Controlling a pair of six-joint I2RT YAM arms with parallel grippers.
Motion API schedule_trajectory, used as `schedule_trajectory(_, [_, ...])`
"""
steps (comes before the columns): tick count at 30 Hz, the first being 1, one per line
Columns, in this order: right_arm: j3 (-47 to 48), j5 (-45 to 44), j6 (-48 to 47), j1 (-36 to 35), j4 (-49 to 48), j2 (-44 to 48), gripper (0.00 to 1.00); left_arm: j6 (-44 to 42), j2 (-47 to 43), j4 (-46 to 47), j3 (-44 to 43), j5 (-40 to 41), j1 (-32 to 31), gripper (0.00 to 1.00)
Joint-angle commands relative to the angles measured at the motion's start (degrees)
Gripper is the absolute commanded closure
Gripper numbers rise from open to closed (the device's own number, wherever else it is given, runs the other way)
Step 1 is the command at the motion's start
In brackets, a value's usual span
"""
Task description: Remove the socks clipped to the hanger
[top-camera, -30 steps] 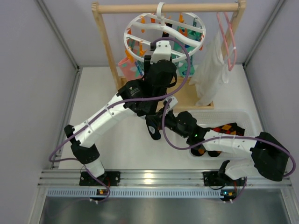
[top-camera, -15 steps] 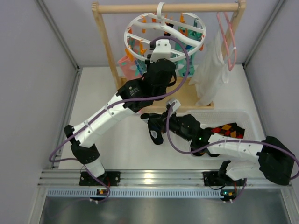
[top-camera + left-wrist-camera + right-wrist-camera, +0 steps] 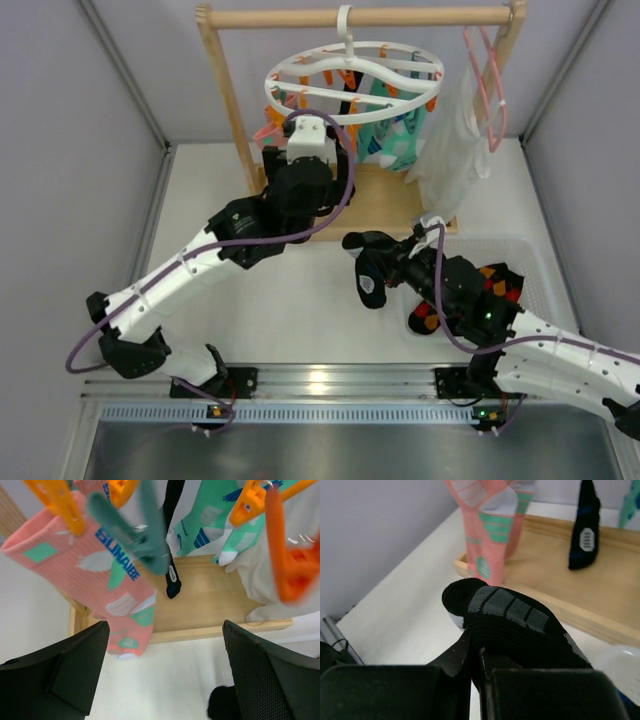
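**Checker:** Big stuff first, quick.

**Operator:** White desk (image 3: pixel 290 310). At the back is the wooden rail frame (image 3: pixel 228 90), and the hanger (image 3: pixel 271 86) is hooked on its top rail. A white garment (image 3: pixel 455 140) hangs just right of the hanger, on a pink wire hanger (image 3: pixel 490 80). There's a clear basket (image 3: pixel 530 245) on the desk, below and right of the hanger, with argyle socks (image 3: pixel 495 280) in it.

**Checker:** Hands?

**Operator:** My left hand (image 3: pixel 167 680) is right under the hanger. It's released, fingers (image 3: pixel 75 665) spread wide, nothing between them. My right hand (image 3: pixel 476 665) is well below the hanger, out over the desk just left of the basket. It's clenched on a black sock (image 3: pixel 510 615) with grey stripes, which is off the hanger. The toe end sticks out past the fingertips. I can't tell if it touches the desk.

**Checker:** What's on the hanger?

**Operator:** A pink sock (image 3: pixel 100 575) hangs under the left side, with an orange clip (image 3: pixel 65 505) at its cuff. Teal socks (image 3: pixel 210 515) hang under the right side, next to the garment. A second black sock (image 3: pixel 172 575) hangs between pink and teal, but its clip is out of my view. A teal clip (image 3: pixel 145 540) dangles in front of the pink sock. It's blurred, so I can't tell if it grips anything.
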State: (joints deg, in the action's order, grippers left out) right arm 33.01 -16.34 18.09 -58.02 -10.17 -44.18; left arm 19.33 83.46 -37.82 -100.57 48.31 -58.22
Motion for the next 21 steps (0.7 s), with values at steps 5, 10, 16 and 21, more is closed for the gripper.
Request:
schedule_trajectory(5, [7.1, -13.0, 1.4, -0.2, 20.4, 7.0, 1.0, 5.3, -14.8, 1.5, 12.3, -1.4, 0.1, 0.02])
schedule_trajectory(10, [10.3, -22.5, 3.9, 0.1, 29.3, 11.1, 1.0, 7.2, -22.5, 1.4, 21.8, -1.9, 0.1, 0.02])
schedule_trajectory(16, [13.6, -34.9, 7.7, 0.7, 41.5, 16.1, 1.0, 6.4, -33.2, 0.8, 30.2, -2.3, 0.1, 0.02])
schedule_trajectory(21, [16.0, -40.5, 11.6, 1.1, 48.5, 18.7, 1.0, 7.6, -36.4, -3.7, 32.8, -1.9, 0.1, 0.02])
